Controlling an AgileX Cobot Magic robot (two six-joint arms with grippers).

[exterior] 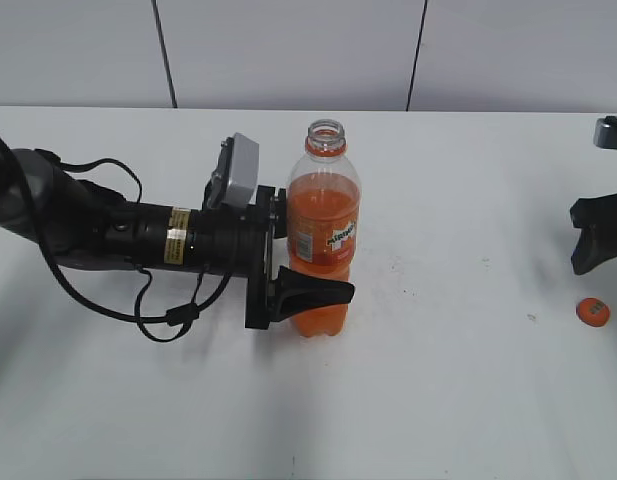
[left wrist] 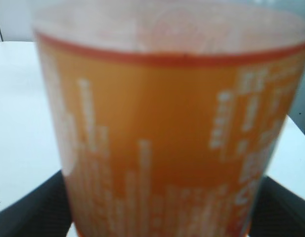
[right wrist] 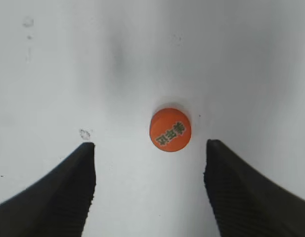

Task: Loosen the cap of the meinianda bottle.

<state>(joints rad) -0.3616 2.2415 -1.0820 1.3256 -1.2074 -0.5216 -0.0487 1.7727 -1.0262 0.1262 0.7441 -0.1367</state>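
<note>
Cap's off – job looks done, maybe past "loosen".

Your left tool (exterior: pixel 310 290) is open round the lower body of the bottle (exterior: pixel 323 240), which stands upright mid-bench w/ its neck open, no cap on it. The cap (exterior: pixel 592 311) lies flat on the bench (exterior: pixel 438 400) far right, well apart from the bottle. Your right tool (right wrist: pixel 150 187) hangs over it w/ jaws spread wide, holding nothing; the cap sits between them but untouched. I'd say nothing's left on the unscrewing; the bottle is already released.
</note>
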